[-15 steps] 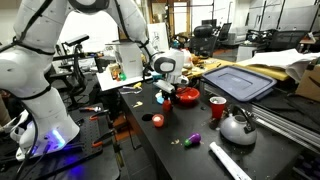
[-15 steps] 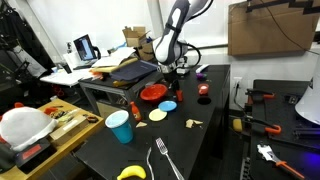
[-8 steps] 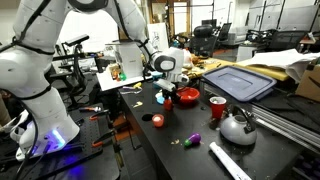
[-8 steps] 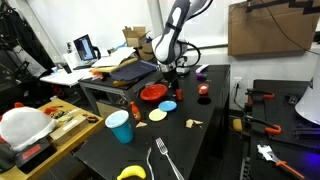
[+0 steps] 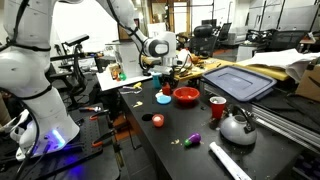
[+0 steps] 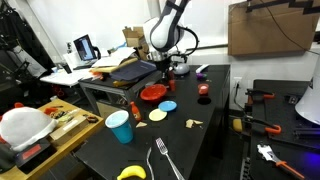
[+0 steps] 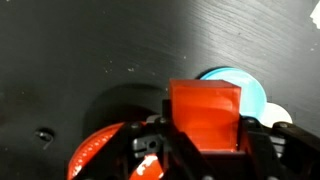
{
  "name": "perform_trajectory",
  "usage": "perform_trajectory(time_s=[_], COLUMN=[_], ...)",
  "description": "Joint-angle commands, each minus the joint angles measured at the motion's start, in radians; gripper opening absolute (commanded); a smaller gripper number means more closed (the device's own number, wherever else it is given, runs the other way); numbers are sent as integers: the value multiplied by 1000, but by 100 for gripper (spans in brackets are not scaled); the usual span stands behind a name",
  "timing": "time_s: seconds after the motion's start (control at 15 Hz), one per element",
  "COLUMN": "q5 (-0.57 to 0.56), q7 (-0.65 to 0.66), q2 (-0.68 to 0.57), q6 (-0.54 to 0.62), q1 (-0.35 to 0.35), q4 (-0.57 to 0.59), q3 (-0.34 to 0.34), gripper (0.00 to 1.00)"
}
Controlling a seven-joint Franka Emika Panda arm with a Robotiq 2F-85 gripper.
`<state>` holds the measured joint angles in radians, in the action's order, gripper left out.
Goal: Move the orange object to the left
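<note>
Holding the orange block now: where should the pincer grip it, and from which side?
Across two opposite flat sides of the orange block, coming from above, as the pincer appears to hold it now. It is cube-like, so flat parallel faces should seat squarely in that grip.

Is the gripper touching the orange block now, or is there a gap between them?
Touching. In the wrist view the fingers of the gripper press against both sides of the orange block, with no gap showing.

2 exterior views share table point(image 5: 160, 150), wrist view close overhead
</note>
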<state>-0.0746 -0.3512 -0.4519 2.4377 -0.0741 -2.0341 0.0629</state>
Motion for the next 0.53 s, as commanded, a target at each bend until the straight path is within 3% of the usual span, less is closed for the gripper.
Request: perform_trajectory(time_s=[0.0, 0.47], q5=[-29, -51], q7=[-31, -143], q2=[116, 85], q6=[11, 13], q1=[54, 144], q4=[-88, -86], q3=[43, 141], gripper=[25, 25])
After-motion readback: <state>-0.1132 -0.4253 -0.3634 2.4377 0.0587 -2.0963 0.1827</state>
